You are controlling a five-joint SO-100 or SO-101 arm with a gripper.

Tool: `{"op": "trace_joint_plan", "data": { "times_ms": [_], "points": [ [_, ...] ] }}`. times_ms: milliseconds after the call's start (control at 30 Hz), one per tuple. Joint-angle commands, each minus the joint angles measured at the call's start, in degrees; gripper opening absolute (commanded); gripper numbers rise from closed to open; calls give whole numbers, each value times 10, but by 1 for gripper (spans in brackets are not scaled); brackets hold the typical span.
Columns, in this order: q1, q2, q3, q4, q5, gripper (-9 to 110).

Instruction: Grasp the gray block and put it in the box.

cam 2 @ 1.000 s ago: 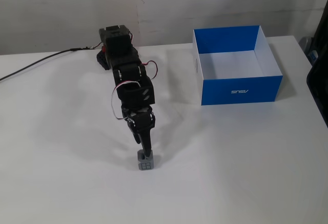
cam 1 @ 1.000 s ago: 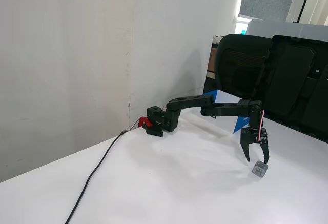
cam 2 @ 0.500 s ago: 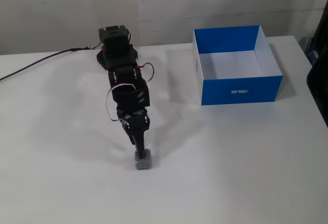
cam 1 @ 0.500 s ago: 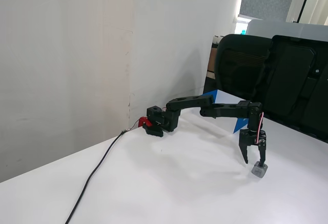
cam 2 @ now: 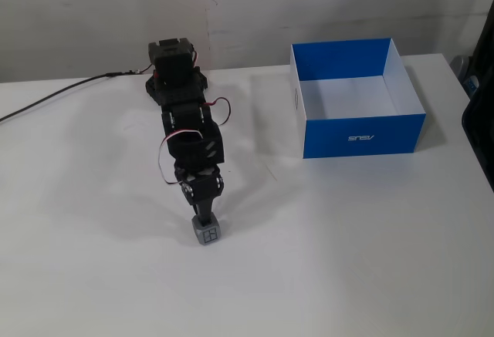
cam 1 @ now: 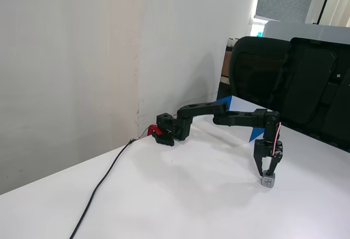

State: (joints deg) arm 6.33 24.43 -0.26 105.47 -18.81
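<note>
One cable [cam 2: 46, 99] — well clear of block [cam 2: 208, 232]

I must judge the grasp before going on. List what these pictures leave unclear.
- Whether the hand grips the small gray cube: in both fixed views the fingertips and cube are too small to tell contact.
- The cube's marked face: too small to read in a fixed view.
- The blue and white cardboard box: in a fixed view the arm hides all but blue corners.

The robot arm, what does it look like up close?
The arm is matte black plastic, built of boxy segments. Loose red and white wires loop beside its joints, a red part sits at its base, and its gripper has two slim black fingers.
</note>
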Motion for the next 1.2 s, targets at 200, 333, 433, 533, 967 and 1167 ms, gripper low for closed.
{"op": "trace_joint_plan", "data": {
  "times_ms": [200, 333, 433, 533, 967, 1167],
  "points": [
    [-1, 121, 112, 25, 5, 0],
    [0, 201, 192, 25, 6, 0],
    [-1, 253, 237, 25, 6, 0],
    [-1, 298, 270, 25, 6, 0],
    [47, 549, 488, 4, 6, 0],
    [92, 686, 644, -53, 1, 0]
  ]
}}
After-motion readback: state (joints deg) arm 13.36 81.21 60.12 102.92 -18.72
